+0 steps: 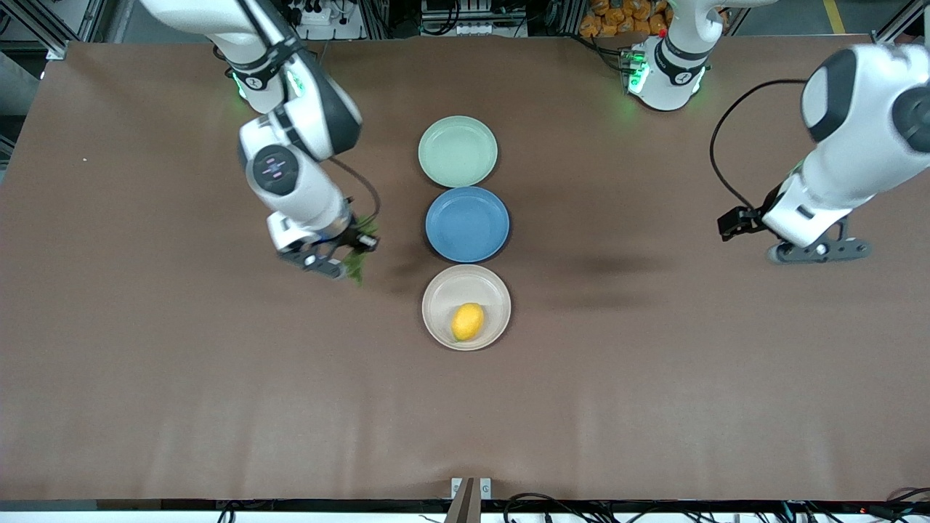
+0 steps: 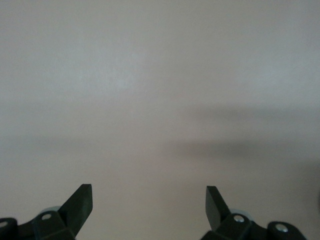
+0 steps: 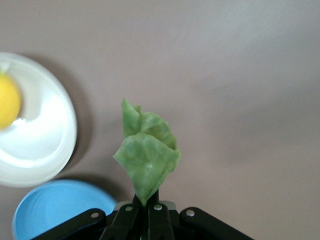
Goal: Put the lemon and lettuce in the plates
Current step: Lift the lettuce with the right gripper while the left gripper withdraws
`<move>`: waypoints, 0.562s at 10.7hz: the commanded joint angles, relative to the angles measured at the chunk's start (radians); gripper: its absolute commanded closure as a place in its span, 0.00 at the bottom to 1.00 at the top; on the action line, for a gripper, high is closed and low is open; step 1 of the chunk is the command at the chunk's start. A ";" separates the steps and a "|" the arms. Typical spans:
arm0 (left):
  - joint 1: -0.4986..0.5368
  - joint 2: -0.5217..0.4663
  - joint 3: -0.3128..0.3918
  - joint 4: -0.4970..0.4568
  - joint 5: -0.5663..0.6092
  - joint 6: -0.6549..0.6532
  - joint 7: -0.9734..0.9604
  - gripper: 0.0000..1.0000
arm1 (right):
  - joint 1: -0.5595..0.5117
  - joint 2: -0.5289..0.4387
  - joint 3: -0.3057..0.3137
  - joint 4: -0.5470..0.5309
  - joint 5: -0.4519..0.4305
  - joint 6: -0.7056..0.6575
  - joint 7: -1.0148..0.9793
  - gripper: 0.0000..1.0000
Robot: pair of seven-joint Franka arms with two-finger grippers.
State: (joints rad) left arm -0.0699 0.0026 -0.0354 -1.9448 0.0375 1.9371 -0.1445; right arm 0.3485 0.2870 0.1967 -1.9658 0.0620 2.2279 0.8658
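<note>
- Already settled: lemon [image 1: 467, 322] in the cream plate [image 1: 434, 290], the plate of the row nearest the front camera, just beside the blue plate [image 1: 467, 224].
- Pinched by its stalk in the right gripper [image 1: 347, 258]: lettuce [image 3: 146, 157], fingers pressed together on the stem, leaf sticking straight out past the fingertips, crinkled and folded.
- Up in the air over bare table [image 1: 145, 327], beside the blue plate toward the right arm's end; cream plate and blue plate both caught at the edge of the right wrist view.
- Still bare: mint plate [image 1: 458, 151], just beside the blue plate and farther from the front camera, toward the robots' bases.
- Key relation, as a judgement: mint plate farther from the front camera than the blue plate and toward the table's middle, so the carry probably runs diagonally toward the bases, skirting or crossing the blue plate.
- Nearer arm for that drop: the right one, already loaded.
- Risk: floppy leaf draping over a rim or landing on the blue plate if let go early.
- Spread wide and holding nothing: left gripper [image 2: 149, 200], moving over bare table well apart from the blue plate, at the left arm's end.
</note>
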 commanded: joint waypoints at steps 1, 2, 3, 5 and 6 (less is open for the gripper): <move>-0.010 -0.038 0.005 0.119 -0.053 0.007 -0.027 0.00 | 0.024 -0.026 0.105 -0.019 -0.011 -0.002 0.157 1.00; -0.010 -0.032 -0.001 0.168 -0.048 -0.009 -0.027 0.00 | 0.071 -0.025 0.110 -0.019 -0.024 -0.007 0.218 1.00; -0.010 -0.029 -0.003 0.193 -0.042 -0.044 -0.015 0.00 | 0.110 -0.017 0.112 -0.022 -0.025 -0.014 0.258 1.00; -0.022 -0.003 -0.012 0.326 -0.039 -0.183 0.038 0.00 | 0.197 -0.011 0.116 -0.028 -0.025 -0.034 0.339 1.00; -0.030 0.028 -0.012 0.416 -0.039 -0.292 0.040 0.00 | 0.237 -0.006 0.119 -0.030 -0.025 -0.034 0.378 1.00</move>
State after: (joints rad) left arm -0.0843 -0.0366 -0.0461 -1.7185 0.0068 1.8373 -0.1371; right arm 0.5135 0.2875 0.3110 -1.9802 0.0547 2.2033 1.1496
